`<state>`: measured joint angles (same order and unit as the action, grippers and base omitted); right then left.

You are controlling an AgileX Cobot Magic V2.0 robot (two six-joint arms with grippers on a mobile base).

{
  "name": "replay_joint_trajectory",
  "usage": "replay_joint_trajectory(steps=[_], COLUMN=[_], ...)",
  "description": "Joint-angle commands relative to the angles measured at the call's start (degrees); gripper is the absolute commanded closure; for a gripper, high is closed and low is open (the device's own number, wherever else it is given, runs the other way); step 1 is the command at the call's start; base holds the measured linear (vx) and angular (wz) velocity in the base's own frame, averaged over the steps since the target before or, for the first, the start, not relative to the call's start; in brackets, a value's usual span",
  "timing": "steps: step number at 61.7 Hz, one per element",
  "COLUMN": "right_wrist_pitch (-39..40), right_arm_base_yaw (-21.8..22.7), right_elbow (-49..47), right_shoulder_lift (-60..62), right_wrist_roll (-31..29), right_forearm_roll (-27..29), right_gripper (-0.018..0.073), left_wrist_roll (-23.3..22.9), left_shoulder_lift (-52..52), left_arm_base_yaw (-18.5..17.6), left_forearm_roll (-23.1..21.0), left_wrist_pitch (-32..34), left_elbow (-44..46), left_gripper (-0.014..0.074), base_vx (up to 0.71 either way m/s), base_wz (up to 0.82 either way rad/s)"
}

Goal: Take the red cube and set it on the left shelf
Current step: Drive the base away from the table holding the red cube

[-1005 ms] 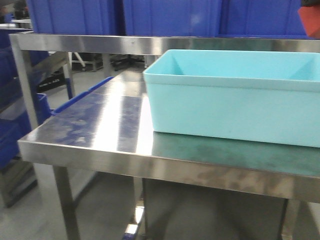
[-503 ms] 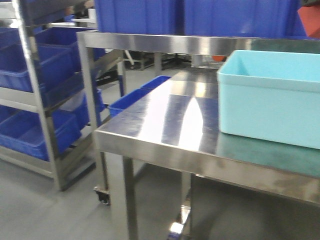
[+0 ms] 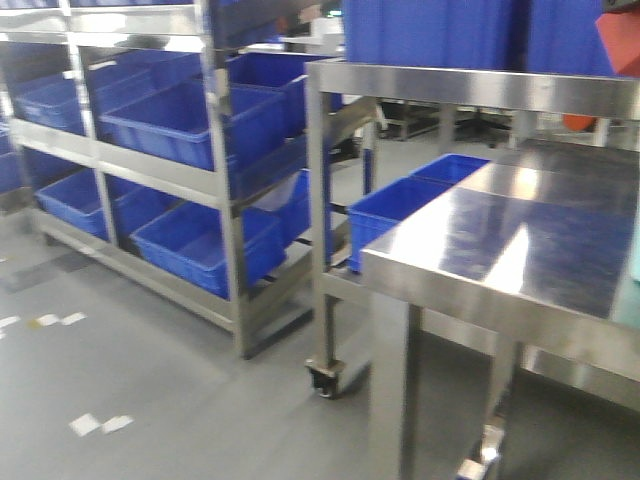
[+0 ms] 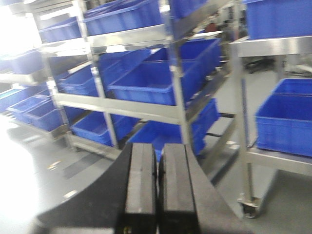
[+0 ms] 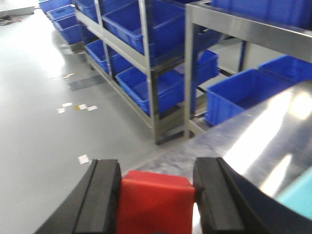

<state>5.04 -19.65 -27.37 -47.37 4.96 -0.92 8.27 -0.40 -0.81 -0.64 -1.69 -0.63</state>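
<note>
My right gripper [image 5: 156, 195] is shut on the red cube [image 5: 155, 202], held between its two black fingers above the corner of the steel worktable [image 5: 243, 141]. A sliver of the red cube shows at the top right edge of the front view [image 3: 622, 38]. The left shelf [image 3: 215, 170], a steel rack loaded with blue crates [image 3: 190, 120], stands at the left of the front view, and shows in the left wrist view [image 4: 173, 87] and the right wrist view [image 5: 146, 63]. My left gripper [image 4: 157, 185] is shut and empty, its pads pressed together.
The steel worktable [image 3: 500, 260] with an upper shelf fills the right of the front view. Blue crates [image 3: 400, 205] sit on its lower level. A caster wheel [image 3: 328, 378] is at its leg. Grey floor [image 3: 120, 380] lies between me and the rack.
The front view has swung left: the pale teal tub has slid out to the right edge and the left shelf with its blue crates has come into view.
</note>
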Motion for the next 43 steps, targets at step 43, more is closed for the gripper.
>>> replay_joint_trajectory(steps=[43], right_wrist_pitch=[5.2], right_arm_base_yaw=[0.3], right_elbow=[-1.7], right_shoulder_lift=[0.6], right_wrist_roll=[0.0], right_forearm_roll=[-0.1], right_gripper=[0.0501], left_wrist_roll=[0.0], left_shoulder_lift=[0.0], left_arm_base_yaw=[-0.4], left_forearm_roll=[-0.3], left_wrist_pitch=[5.2], left_elbow=[-1.3], left_gripper=[0.0491], base_vx=[-0.05], base_wz=[0.41])
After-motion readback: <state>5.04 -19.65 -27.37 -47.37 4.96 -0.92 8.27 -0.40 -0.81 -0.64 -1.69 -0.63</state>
